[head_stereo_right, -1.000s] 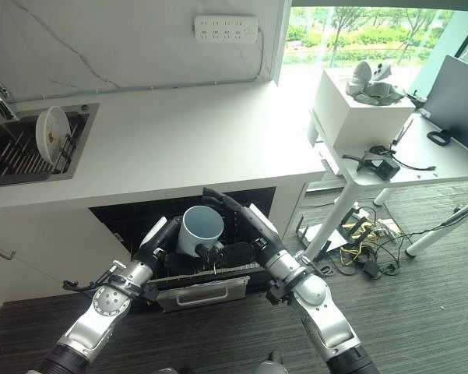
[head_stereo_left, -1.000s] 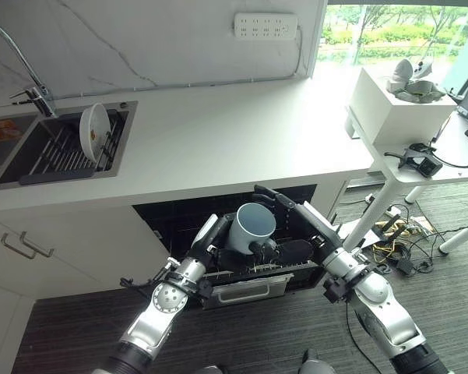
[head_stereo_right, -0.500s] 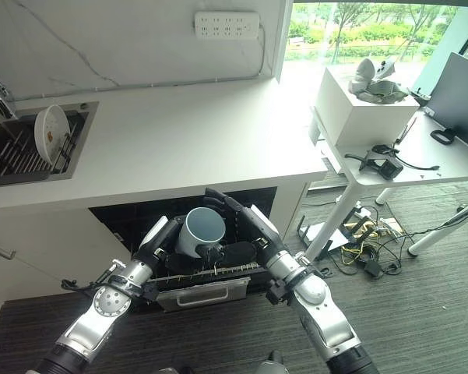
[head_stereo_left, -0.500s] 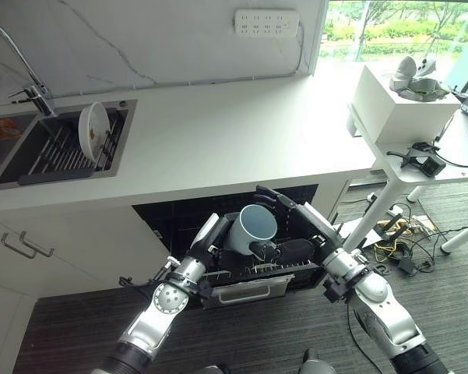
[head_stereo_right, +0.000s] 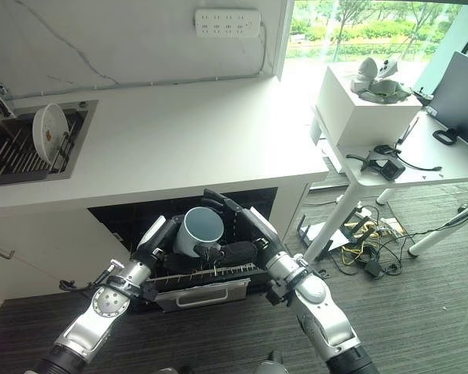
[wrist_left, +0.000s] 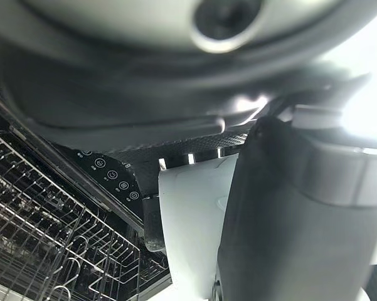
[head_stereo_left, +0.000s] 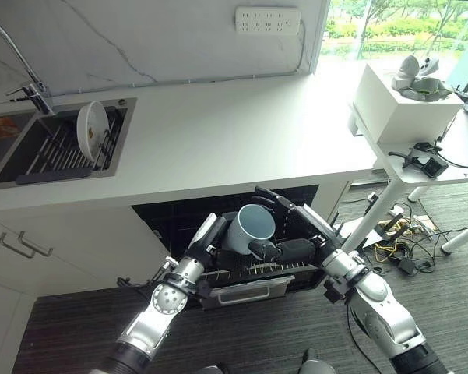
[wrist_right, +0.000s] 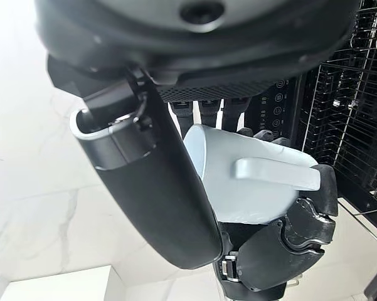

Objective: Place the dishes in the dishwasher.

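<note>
**Mug held in the left hand above the dishwasher rack**

Right hand (head_stereo_left: 284, 234) is open beside the pale blue-grey ceramic mug (head_stereo_left: 250, 227), its thumb and dark fingers stretched out toward it without wrapping it; its own wrist view shows the mug's handle (wrist_right: 276, 174) lying next to the left hand's bent thumb. Opposite it, the left hand (head_stereo_left: 205, 238) lies along the mug's other side; from the head views its fingers look bent round the wall, a grip more than a support. The mug hangs tilted, mouth up and toward the camera, just above the pulled-out dark wire dishwasher rack (head_stereo_left: 249, 273) under the white countertop (head_stereo_left: 218, 140).

Glazed ceramic like this is probably stiff, moderately heavy, slick and liable to chip on the wire tines. A hold round the body or through the handle seems safest.

Contact under the mug and the rack slot below it are hidden by the hands. A white round plate (head_stereo_left: 91, 128) stands upright in the sink rack (head_stereo_left: 58, 152), well apart.
</note>
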`<state>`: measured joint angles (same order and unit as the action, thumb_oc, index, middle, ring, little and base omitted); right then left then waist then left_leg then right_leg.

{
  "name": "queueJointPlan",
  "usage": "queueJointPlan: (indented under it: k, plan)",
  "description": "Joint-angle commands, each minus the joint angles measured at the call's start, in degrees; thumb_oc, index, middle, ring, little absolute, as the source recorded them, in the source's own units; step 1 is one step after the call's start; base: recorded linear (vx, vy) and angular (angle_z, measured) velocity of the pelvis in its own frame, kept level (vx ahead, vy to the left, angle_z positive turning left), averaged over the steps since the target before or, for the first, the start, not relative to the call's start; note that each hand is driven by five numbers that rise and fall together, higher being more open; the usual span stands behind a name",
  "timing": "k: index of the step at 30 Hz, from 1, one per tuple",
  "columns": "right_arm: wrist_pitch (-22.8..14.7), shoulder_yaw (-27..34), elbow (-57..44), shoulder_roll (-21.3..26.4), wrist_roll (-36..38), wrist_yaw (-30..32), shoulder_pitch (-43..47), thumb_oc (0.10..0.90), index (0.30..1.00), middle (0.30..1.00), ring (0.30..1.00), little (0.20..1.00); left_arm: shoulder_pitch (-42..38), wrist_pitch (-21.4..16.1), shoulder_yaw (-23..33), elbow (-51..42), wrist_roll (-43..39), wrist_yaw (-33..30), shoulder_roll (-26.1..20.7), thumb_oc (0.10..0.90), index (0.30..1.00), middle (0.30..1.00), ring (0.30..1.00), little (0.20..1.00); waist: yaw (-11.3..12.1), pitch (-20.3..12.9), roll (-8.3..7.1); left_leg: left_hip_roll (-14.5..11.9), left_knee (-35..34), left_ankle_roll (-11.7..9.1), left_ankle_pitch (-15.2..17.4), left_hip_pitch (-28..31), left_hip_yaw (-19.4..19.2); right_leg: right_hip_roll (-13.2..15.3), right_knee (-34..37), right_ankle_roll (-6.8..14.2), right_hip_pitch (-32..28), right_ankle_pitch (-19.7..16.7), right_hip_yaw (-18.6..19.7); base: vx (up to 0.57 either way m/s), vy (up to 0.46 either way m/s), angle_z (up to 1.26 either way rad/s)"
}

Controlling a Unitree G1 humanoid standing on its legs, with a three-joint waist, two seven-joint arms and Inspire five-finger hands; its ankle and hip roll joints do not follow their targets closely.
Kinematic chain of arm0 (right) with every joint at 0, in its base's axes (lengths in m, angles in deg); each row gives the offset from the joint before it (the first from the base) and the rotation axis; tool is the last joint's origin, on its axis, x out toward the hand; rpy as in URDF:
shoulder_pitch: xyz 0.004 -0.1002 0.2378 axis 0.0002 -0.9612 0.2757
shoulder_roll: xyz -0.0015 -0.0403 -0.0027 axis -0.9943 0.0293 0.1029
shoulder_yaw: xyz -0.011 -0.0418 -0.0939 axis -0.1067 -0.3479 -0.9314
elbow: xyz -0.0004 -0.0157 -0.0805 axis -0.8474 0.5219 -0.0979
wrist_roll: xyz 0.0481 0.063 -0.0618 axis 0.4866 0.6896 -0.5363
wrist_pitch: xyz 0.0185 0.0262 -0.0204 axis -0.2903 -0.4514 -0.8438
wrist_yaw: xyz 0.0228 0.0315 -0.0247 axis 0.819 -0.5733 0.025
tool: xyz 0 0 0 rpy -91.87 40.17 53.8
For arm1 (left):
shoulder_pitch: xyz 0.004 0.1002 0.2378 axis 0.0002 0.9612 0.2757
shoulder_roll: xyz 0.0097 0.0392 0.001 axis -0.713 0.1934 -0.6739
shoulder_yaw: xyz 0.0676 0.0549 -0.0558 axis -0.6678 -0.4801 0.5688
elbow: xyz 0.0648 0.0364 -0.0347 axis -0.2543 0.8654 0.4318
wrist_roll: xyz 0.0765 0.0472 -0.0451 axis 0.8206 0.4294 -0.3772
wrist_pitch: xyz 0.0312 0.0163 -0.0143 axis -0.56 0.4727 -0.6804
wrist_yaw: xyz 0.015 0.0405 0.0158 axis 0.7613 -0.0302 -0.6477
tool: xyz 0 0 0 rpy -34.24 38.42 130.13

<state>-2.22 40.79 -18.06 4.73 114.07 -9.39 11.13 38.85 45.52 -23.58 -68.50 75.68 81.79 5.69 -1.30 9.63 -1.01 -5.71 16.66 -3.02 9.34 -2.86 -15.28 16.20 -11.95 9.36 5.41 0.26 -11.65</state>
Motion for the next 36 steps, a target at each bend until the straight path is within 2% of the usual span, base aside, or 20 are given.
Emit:
queueJointPlan:
  k: [1, 18, 23, 26, 36]
  plan:
    - [-1.3, -0.4, -4.8, 0.2, -2.4, -1.9, 2.5, 0.800, 0.900, 0.900, 0.900, 0.900, -7.8, -12.1, 0.5, -12.4, -0.2, -2.7, 0.0, 0.400, 0.300, 0.300, 0.300, 0.300, 0.9, -3.1, -0.66, -0.6, 0.5, 0.8, 5.4, 1.5, 5.8, -0.5, -5.2, 2.1, -2.2, 9.3, 3.2, 0.00, 0.000, 0.00]
    - [-0.9, -0.1, -5.0, 2.6, -7.1, -0.9, 3.4, 0.800, 0.900, 0.900, 0.900, 0.900, -8.4, -12.7, 0.4, -12.7, 2.2, -2.8, -1.2, 0.400, 0.300, 0.300, 0.300, 0.300, 0.8, -2.8, -0.53, -0.6, 0.5, 0.8, 5.3, 1.5, 5.9, -0.5, -5.2, 2.2, -2.3, 9.2, 3.4, 0.00, 0.000, 0.00]
    - [0.1, 0.2, -5.1, 3.2, -9.3, -2.2, 3.3, 0.800, 0.900, 0.900, 0.900, 0.900, -8.3, -12.6, 0.3, -12.6, 1.9, -1.5, -1.4, 0.400, 0.300, 0.300, 0.300, 0.300, 0.7, -3.0, -0.55, -0.5, 0.5, 0.8, 5.4, 1.6, 5.8, -0.5, -5.2, 2.2, -2.4, 9.3, 3.5, 0.00, 0.000, 0.00]
    - [1.1, -0.1, -4.5, 5.4, -9.6, -5.1, 4.3, 0.800, 0.900, 0.900, 0.900, 0.900, -9.0, -11.7, 0.1, -12.0, 0.6, 0.7, -2.0, 0.400, 0.300, 0.300, 0.300, 0.300, 0.8, -3.0, -0.73, -0.6, 0.5, 0.8, 5.3, 1.5, 5.9, -0.5, -5.2, 2.2, -2.3, 9.2, 3.5, 0.00, 0.000, 0.00]
    - [2.0, -0.8, -4.3, 5.5, -10.2, -6.4, 5.0, 0.800, 0.900, 0.900, 0.900, 0.900, -9.5, -11.3, -0.4, -11.2, -0.7, 2.0, -1.7, 0.400, 0.300, 0.300, 0.300, 0.300, 0.9, -3.1, -0.75, -0.6, 0.5, 0.7, 5.3, 1.6, 5.9, -0.6, -5.2, 2.2, -2.4, 9.1, 3.6, 0.00, 0.000, 0.01]
